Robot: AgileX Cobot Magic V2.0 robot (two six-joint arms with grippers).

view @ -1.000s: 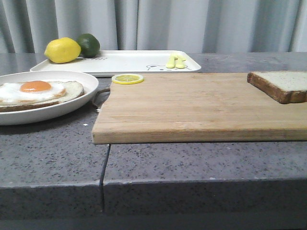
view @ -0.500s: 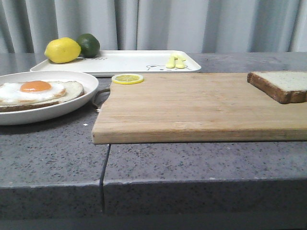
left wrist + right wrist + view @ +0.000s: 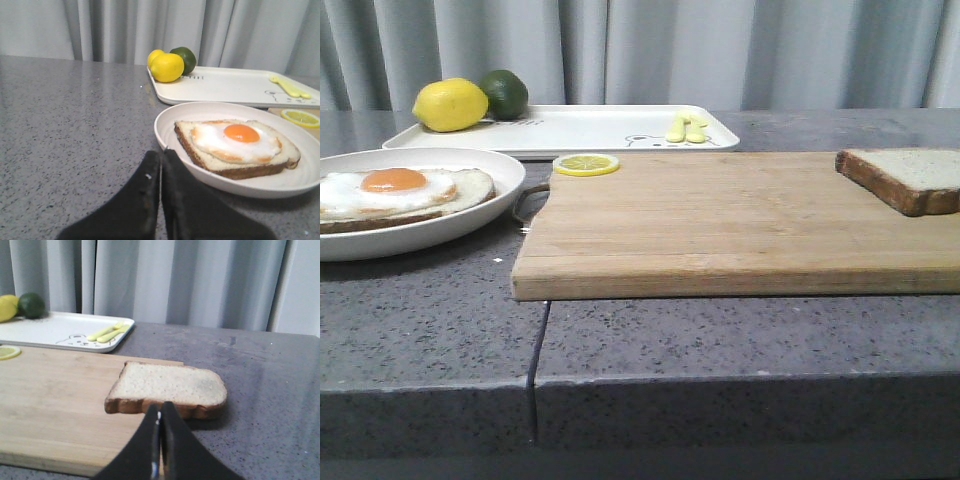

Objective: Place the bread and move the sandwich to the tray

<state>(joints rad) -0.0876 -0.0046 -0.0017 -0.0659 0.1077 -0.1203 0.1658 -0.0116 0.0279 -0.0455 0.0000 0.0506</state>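
Observation:
The bread (image 3: pixel 910 177) lies on the right end of the wooden cutting board (image 3: pixel 720 220); in the right wrist view the bread (image 3: pixel 167 388) overhangs the board's edge. My right gripper (image 3: pixel 160 412) is shut and empty, just short of the bread's crust. The sandwich (image 3: pixel 395 192), egg on top, sits in the round white plate (image 3: pixel 470 215) at the left. In the left wrist view the sandwich (image 3: pixel 235 147) lies beyond my left gripper (image 3: pixel 161 157), which is shut and empty beside the plate's rim (image 3: pixel 162 132). The tray (image 3: pixel 580 130) stands at the back. Neither gripper shows in the front view.
A lemon (image 3: pixel 450 104) and a lime (image 3: pixel 505 93) sit on the tray's left end, yellow cutlery (image 3: pixel 686 128) on its right end. A lemon slice (image 3: pixel 586 164) lies on the board's far left corner. A seam (image 3: pixel 540 340) runs through the grey counter.

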